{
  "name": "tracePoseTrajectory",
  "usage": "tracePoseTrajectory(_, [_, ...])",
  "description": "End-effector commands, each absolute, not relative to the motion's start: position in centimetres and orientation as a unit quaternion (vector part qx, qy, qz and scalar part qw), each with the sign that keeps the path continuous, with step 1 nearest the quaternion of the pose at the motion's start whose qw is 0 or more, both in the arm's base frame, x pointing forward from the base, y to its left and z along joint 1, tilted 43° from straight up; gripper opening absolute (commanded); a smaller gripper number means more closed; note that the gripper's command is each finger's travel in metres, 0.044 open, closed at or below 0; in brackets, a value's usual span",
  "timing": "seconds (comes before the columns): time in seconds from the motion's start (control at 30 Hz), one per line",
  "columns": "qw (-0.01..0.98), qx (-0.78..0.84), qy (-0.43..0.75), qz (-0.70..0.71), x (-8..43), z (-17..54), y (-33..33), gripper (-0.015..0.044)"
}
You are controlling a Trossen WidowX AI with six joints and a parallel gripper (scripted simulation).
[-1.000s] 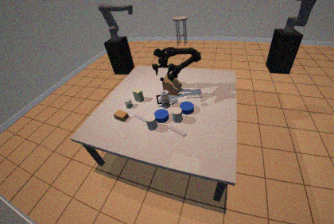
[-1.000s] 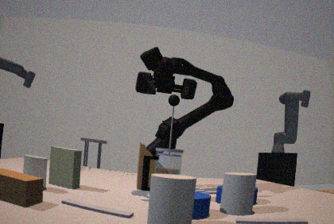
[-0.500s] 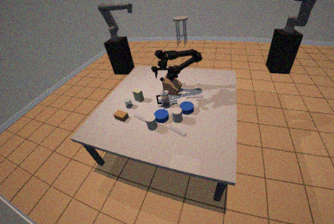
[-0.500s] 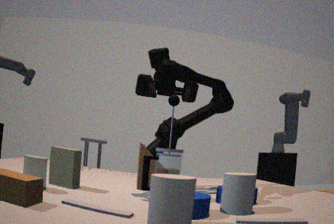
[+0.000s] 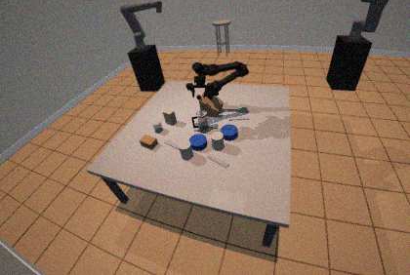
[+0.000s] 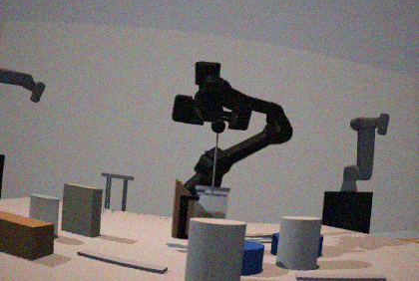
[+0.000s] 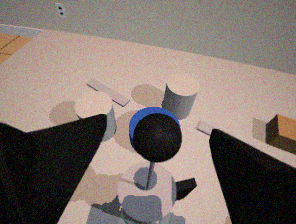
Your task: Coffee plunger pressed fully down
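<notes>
The coffee press (image 6: 212,202) stands upright on the worktop (image 5: 254,172), plunger rod vertical, its black knob (image 7: 157,137) between the open tool's (image 7: 157,150) fingers, ungripped.

Black plunger knob (image 7: 157,137), black claw (image 7: 155,150), 2 blue discs (image 5: 229,132), orange block (image 5: 148,140)

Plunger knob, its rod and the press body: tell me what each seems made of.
Plunger knob: matte black, probably plastic; no gleam on it. Rod: thin, pale grey, likely metal. Press body: light, slightly see-through walls suggest glass or clear plastic; the pictures leave that open.
</notes>
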State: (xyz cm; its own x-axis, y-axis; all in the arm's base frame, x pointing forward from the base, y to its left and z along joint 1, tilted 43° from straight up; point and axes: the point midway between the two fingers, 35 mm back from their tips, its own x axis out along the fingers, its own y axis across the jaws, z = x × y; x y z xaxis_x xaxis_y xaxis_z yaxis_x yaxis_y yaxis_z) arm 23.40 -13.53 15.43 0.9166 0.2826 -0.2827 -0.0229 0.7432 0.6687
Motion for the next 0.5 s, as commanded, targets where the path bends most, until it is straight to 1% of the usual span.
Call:
tracePoseTrajectory(0.0, [0.915,0.348,0.187,0.081,23.41,15.46,-13.53,0.0256])
tracePoseTrajectory(0.17, [0.915,0.348,0.187,0.081,23.41,15.46,-13.53,0.013])
tracePoseTrajectory(0.47, [0.915,0.348,0.187,0.081,23.41,15.46,-13.53,0.013])
